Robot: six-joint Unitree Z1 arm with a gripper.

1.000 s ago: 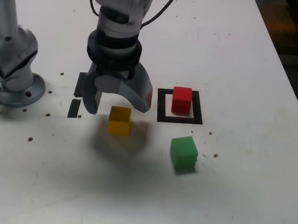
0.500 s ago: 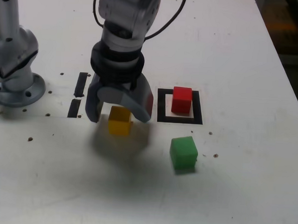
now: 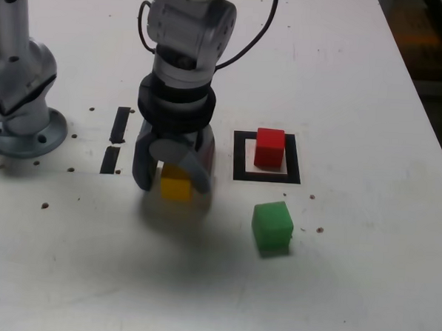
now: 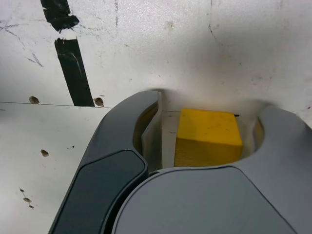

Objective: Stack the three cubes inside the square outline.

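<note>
Pincer: grey two-fingered gripper (image 3: 173, 179) closing, gripping nothing, lowered to the table.
Yellow cube: small solid yellow cube (image 3: 176, 183) between its fingers, gaps either side.

Exterior camera looking down from high in front across the white table (image 3: 359, 84), wrist camera peering close between gripper (image 4: 207, 134) fingers, both showing yellow cube (image 3: 176, 188).

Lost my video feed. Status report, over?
Pincer closing, straddling yellow cube. Red cube inside square outline; green cube loose. Nothing obstructing.
</note>
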